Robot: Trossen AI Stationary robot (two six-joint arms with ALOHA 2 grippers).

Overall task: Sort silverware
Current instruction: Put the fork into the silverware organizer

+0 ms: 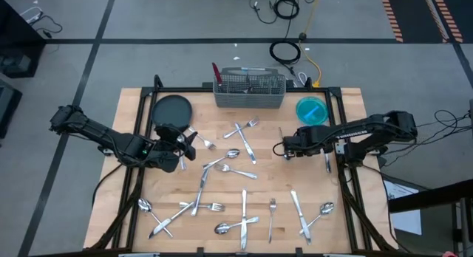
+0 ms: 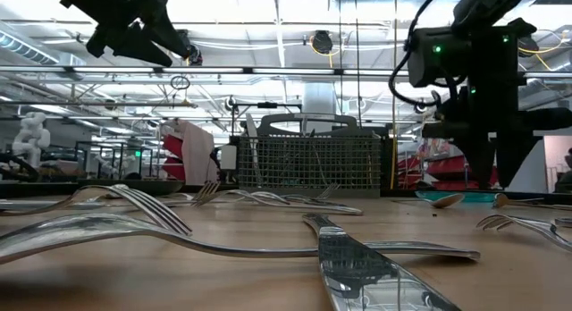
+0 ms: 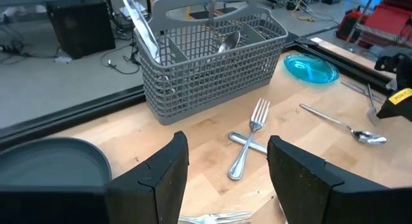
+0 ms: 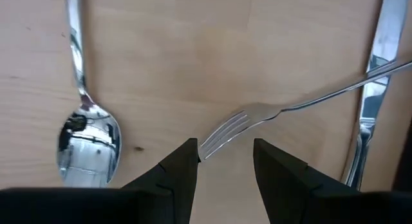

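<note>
Silverware (image 1: 244,205) lies scattered over the wooden bench (image 1: 347,213), most of it from the centre toward 6 o'clock: crossed knives and forks, several spoons, and a crossed fork and knife pair (image 1: 244,131) just below the caddy. A few more pieces stand inside the grey wire-mesh caddy (image 1: 250,89) at 12 o'clock. A dark round plate (image 1: 171,109) sits at about 10 o'clock and a blue dish (image 1: 311,110) at about 2 o'clock. The right tool (image 1: 279,148) hangs low at about 3 o'clock from the bench's centre, its fingers (image 4: 177,169) apart and empty, pointing down at the tines of a fork (image 4: 232,127), with a spoon (image 4: 88,137) and a table knife (image 4: 370,89) lying to either side of that fork. The left tool (image 1: 191,145) hovers near 9 o'clock beside the plate, released wide, holding nothing.
</note>
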